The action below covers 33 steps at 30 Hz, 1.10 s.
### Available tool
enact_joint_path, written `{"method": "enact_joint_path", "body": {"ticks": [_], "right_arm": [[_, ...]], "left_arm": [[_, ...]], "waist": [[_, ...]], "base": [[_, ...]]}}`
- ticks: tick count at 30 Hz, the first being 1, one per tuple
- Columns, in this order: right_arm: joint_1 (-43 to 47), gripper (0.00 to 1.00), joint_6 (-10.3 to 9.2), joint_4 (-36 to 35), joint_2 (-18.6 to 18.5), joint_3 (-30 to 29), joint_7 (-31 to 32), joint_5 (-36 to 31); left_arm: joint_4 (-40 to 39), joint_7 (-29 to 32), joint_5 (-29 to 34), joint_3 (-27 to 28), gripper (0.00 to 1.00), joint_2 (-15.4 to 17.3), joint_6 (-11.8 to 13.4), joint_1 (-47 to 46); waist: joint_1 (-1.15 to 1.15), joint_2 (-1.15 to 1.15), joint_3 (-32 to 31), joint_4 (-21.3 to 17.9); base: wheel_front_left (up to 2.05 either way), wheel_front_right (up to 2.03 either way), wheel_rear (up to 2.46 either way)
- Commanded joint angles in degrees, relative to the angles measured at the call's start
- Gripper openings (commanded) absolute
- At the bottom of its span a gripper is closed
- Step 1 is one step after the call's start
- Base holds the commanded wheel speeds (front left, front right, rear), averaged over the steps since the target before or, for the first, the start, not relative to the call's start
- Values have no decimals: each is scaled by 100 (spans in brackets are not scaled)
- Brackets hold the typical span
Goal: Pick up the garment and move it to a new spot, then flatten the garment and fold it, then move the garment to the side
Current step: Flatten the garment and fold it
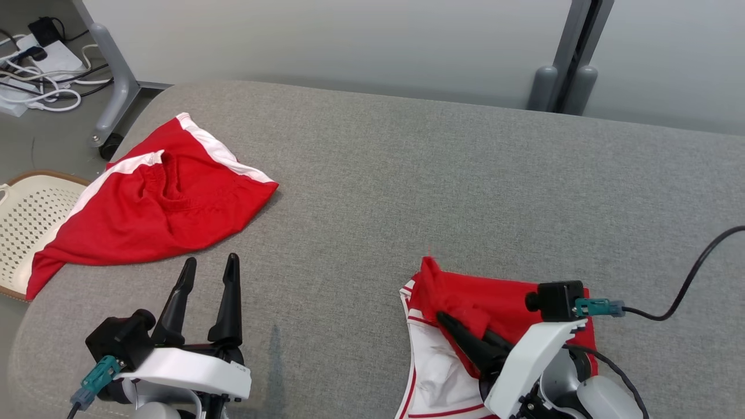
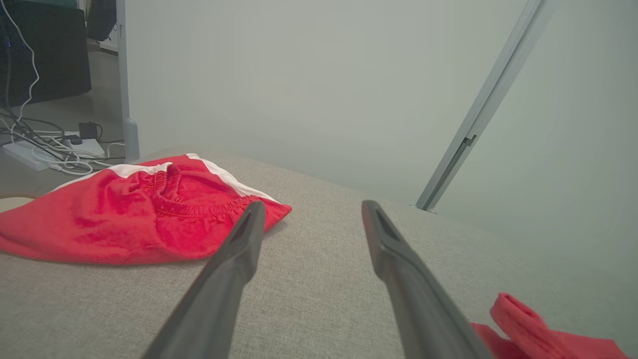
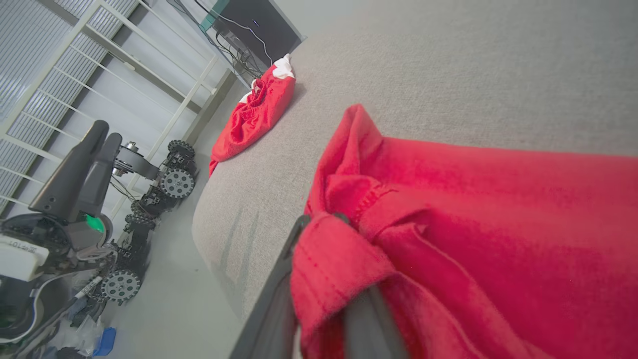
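We judge the step in hand to be the flattening and folding. The garment [image 1: 486, 294] lies crumpled on the grey desk [image 1: 407, 174], well apart from the red shorts [image 1: 157, 209] and much nearer the robot than they are. A white garment with red stripes lies under it and shows on the side facing the shorts.

The right gripper [image 1: 448, 320] lies low over the garment. In the right wrist view its jaws are pinching a rolled fold of red cloth at a hem. The left gripper [image 1: 210, 262] hovers just beside the shorts on their near side, its jaws spread wide and holding nothing.

To do this well, we want the pinch to sit on the stitched hem rather than on a loose wrinkle. A thin fold looks likely to slip once the cloth's weight comes onto it. We lay the held cloth down in place, and only then let go.

The garment seems to lie close to the desk's near edge. We would therefore move it away from that edge and not drag it along there.

We keep well clear of the shorts, so the two red cloths do not overlap and get mistaken for each other. The left gripper's wide jaws are too far off to take an opposite corner for the flattening.
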Motion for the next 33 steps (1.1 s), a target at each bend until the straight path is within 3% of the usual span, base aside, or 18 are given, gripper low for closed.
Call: {"method": "enact_joint_path", "body": {"ticks": [1, 2, 10, 15, 20, 26, 27, 29, 30, 31, 33], "right_arm": [[-58, 93, 14, -11, -15, 26, 50, 2], [-60, 100, 14, -21, -21, 63, 58, 21], [-97, 100, 14, -550, -174, -26, -143, 267], [24, 100, 13, -1026, -503, -604, -402, 277], [237, 100, 14, -1078, -746, -1412, -599, 33], [429, 100, 14, -1010, -699, -1770, -501, -251], [430, 93, 14, -1006, -669, -1787, -479, -278], [432, 43, 14, -1003, -623, -1813, -440, -333], [437, 34, 14, -1000, -610, -1812, -407, -361], [440, 4, 14, -996, -606, -1805, -386, -392], [449, 0, 14, -989, -601, -1788, -327, -442]], "left_arm": [[17, 0, -25, 32, 100, 51, 27, -53], [22, -1, -24, 38, 100, 60, 31, -59], [12, -1, -45, 82, 100, 105, 39, -65], [-43, -3, -15, 123, 100, 124, 83, 0], [-86, -6, 5, 166, 100, 108, 66, 39], [-61, -9, 28, 187, 100, 104, 13, 30], [-51, -9, 32, 187, 100, 103, 2, 17], [-27, -9, 43, 179, 100, 94, -6, -15], [-13, -9, 42, 174, 100, 91, -19, -24], [0, -9, 39, 169, 100, 88, -24, -28], [26, -9, 36, 162, 100, 82, -49, -27]], "waist": [[0, 0, -1, -37], [0, 0, -3, -66], [0, 0, -67, -414], [0, 0, -109, -630], [0, 0, -135, -761], [0, 0, -147, -790], [0, 0, -148, -783], [0, 0, -159, -762], [0, 0, -164, -749], [0, 0, -169, -735], [0, 0, -174, -700]], "base": [[0, 0, 0], [0, 0, 0], [0, 0, 0], [0, 0, 0], [0, 0, 0], [0, 0, 0], [0, 0, 0], [0, 0, 0], [0, 0, 0], [0, 0, 0], [0, 0, 0]]}}
